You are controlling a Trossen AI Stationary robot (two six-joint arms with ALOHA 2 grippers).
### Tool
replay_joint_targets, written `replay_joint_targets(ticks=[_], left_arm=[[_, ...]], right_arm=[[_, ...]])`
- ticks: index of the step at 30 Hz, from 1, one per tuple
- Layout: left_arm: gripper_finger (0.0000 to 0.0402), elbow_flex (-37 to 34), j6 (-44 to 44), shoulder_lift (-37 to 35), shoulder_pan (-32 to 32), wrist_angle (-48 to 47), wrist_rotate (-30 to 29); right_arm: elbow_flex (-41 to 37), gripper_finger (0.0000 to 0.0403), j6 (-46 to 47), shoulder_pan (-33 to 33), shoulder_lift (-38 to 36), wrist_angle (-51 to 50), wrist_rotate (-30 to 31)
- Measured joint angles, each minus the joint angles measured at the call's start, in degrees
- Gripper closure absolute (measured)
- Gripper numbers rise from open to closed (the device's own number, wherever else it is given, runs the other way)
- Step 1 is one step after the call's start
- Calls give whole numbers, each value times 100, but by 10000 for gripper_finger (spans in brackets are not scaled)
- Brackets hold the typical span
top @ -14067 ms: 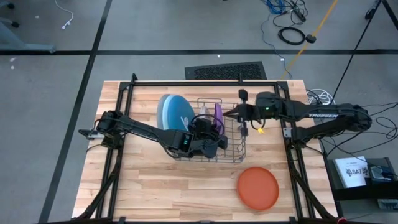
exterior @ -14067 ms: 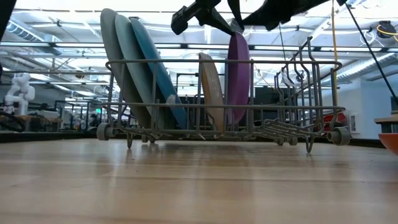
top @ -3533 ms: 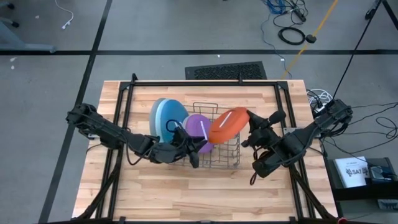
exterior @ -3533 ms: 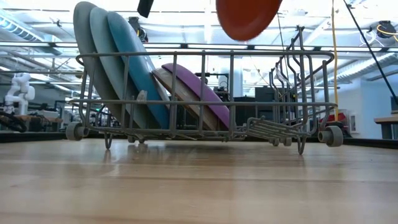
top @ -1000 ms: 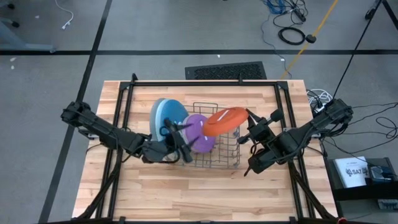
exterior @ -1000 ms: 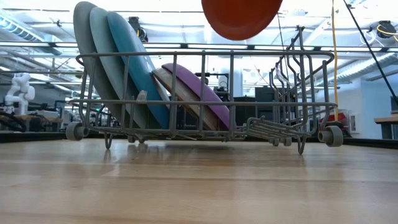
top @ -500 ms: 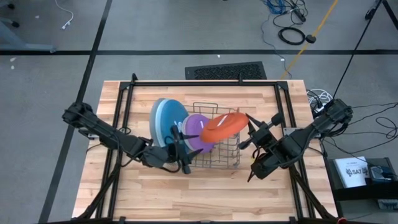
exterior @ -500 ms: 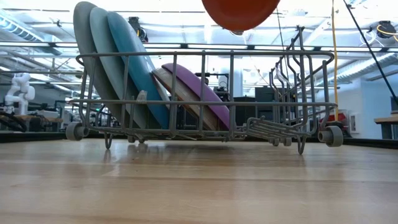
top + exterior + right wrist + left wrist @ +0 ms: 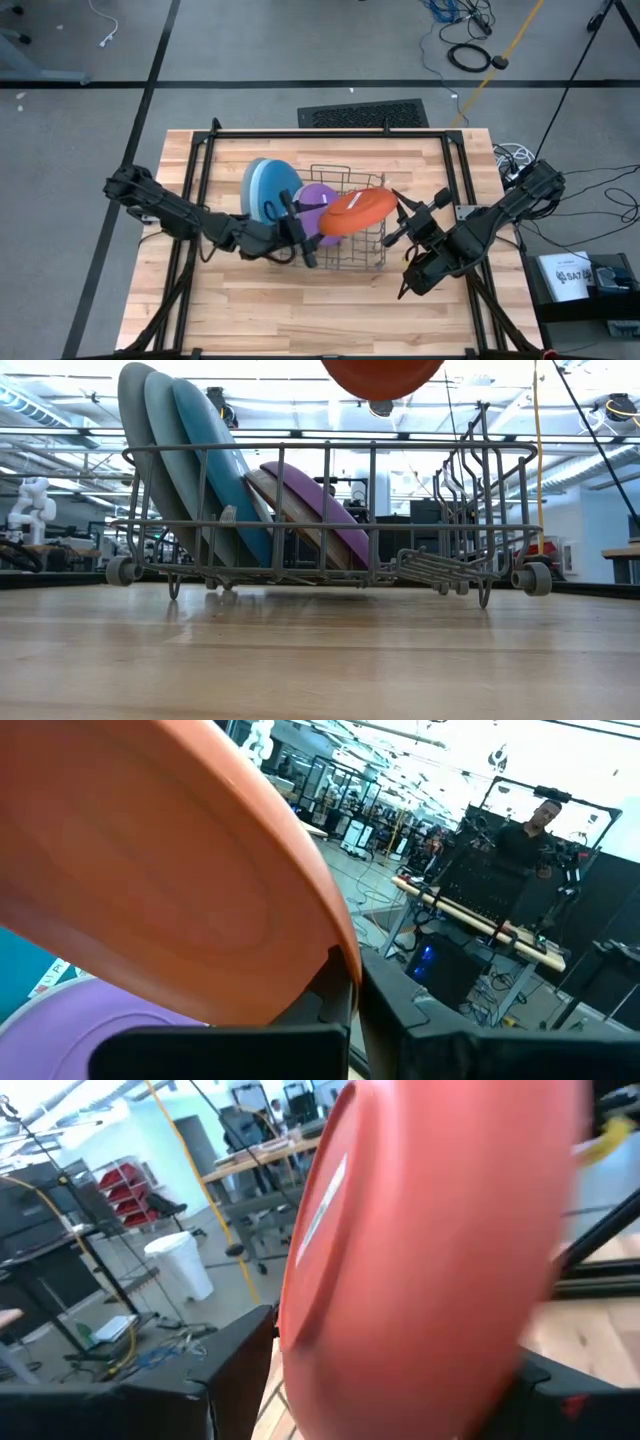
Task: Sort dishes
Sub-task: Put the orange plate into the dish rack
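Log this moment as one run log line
step: racking orange-red plate | right gripper: shut on plate rim, above dish rack | left gripper: part open, above rack by orange-red plate | purple plate: leaning in rack

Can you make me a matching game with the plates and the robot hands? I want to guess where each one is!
Things:
1. orange-red plate
2. purple plate
3. darker blue plate
4. left gripper

Places or states:
A. leaning low inside the dish rack, on a beige-grey plate
B. part open, above the rack, at the orange-red plate's edge
C. up in the air above the rack, pinched by the right gripper
D. standing tall at the rack's end, next to two other big plates

Pairs: 1-C, 2-A, 3-D, 4-B
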Motion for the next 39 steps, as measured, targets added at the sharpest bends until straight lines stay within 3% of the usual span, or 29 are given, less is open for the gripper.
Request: replay_joint_targets(ticks=[3,6,14,20,28,32,39], left_arm=[[153,0,2,161,86,34,-200],[187,-2,201,233,95,27,-492],[374,1,915,158,101,276,-979],[379,4,2255,161,34,239,-1202],[379,4,4205,174,22,-176,-844],[379,211,4647,194,56,-1229,-838],[379,655,5295,183,87,-2411,-964]], right_arm=[[0,403,-2,-2,46,21,-12],[0,403,-6,10,46,60,-7],[0,388,-860,93,43,84,-87],[-2,356,-1755,152,46,51,-950],[-2,293,-2206,261,46,-11,-3719],[-2,282,-2265,407,43,-3,-4886],[-2,291,-2265,555,-26,32,-4779]])
